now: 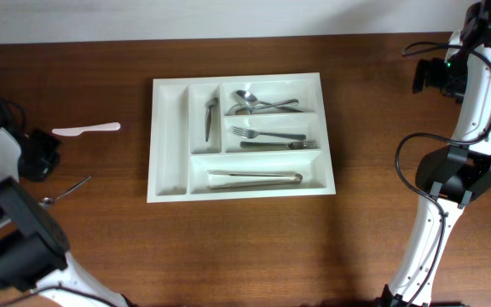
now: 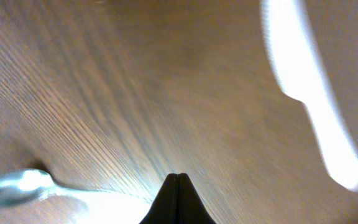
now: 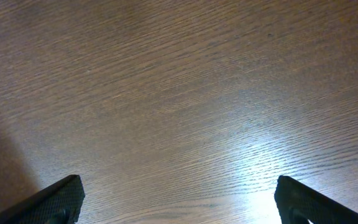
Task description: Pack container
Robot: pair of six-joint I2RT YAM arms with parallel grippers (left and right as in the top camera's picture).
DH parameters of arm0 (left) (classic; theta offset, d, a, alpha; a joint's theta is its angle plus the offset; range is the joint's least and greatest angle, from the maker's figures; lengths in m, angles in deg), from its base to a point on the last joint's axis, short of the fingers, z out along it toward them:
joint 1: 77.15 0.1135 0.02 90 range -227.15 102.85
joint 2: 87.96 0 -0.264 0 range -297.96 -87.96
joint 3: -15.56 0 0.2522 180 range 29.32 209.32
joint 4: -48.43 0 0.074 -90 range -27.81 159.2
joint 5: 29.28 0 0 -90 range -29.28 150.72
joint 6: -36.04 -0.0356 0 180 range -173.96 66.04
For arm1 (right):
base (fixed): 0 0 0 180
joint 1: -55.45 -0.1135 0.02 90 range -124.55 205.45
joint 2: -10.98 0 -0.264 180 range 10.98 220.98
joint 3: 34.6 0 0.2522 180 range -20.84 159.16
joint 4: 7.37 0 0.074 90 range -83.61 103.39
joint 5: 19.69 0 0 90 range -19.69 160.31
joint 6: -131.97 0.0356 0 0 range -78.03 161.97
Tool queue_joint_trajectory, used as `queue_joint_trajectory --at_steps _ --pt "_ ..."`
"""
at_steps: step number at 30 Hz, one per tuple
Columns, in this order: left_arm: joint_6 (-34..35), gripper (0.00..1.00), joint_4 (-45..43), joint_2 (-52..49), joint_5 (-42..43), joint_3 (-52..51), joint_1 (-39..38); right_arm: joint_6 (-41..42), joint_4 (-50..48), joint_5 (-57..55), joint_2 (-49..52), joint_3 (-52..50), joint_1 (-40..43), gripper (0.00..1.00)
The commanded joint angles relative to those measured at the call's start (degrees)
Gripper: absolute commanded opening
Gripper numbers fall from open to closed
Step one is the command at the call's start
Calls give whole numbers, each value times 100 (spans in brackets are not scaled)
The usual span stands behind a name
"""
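Left gripper [image 2: 177,186]: jaws pressed together, nothing between them. It hangs low over bare wood. In the left wrist view a metal spoon [image 2: 17,186] lies blurred to one side of the tips and a white plastic knife [image 2: 309,99] to the other. Neither touches the gripper.

Right gripper [image 3: 178,186]: jaws spread wide, one dark finger [image 3: 61,199] at each lower corner of the right wrist view. Only table grain shows between them, so it holds nothing. The overhead view puts the right arm at the table's far right edge, well apart from everything else.

The overhead view shows the white knife lying flat near the left arm, with the spoon nearer the front edge. Both sit on the table [image 1: 245,247], well left of the container.

Container [image 1: 169,136]: a white tray, flat on the table near its middle, closer to the back edge and between the two arms. Neither arm touches it.
- Leftmost narrow upright compartment: bare.
- Second narrow compartment: one small metal utensil [image 1: 210,118] lying lengthwise; its type is too small to tell.
- Upper right compartment: a cluster of spoons [image 1: 258,104], bowls to the left.
- Compartment below it: a fork, tines to the left, with a darker piece just beside it that I cannot identify.
- Long front compartment: metal tongs [image 1: 254,178] lying along its length.
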Motion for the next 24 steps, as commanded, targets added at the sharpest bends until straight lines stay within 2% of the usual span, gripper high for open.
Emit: queue_joint_trajectory --at_steps 1,3,6,7,10,11,17,20,21,22,24 --pt "-579 2 271 763 520 59 55 -37 -17 52 -131 -37 22 99" --pt "-737 3 535 1082 525 59 101 -37 -17 52 -131 -37 22 99" --pt "-962 10 907 1589 525 59 225 -37 -17 52 -131 -37 22 99" --pt "-1034 19 1027 1740 522 59 280 -37 -17 52 -131 -37 22 99" --pt "-1410 79 1497 2179 505 59 529 -37 -17 52 -131 -37 22 99" --pt "-1513 87 1663 2295 498 59 634 -37 -17 52 -131 -37 22 99" --pt "-2203 87 2507 2736 614 57 1622 -37 -17 52 -131 -37 22 99" --pt "-3165 87 2490 2765 1996 22 2236 -37 -17 52 -131 -37 22 99" --pt "-3576 92 2479 2765 2409 -26 2367 -37 -17 52 -131 -37 22 99" --pt "-3976 93 2479 2765 2815 -105 2487 -37 -17 52 -131 -37 22 99" --pt "-4505 93 2420 2765 3292 -313 2634 -37 -17 52 -131 -37 22 99"
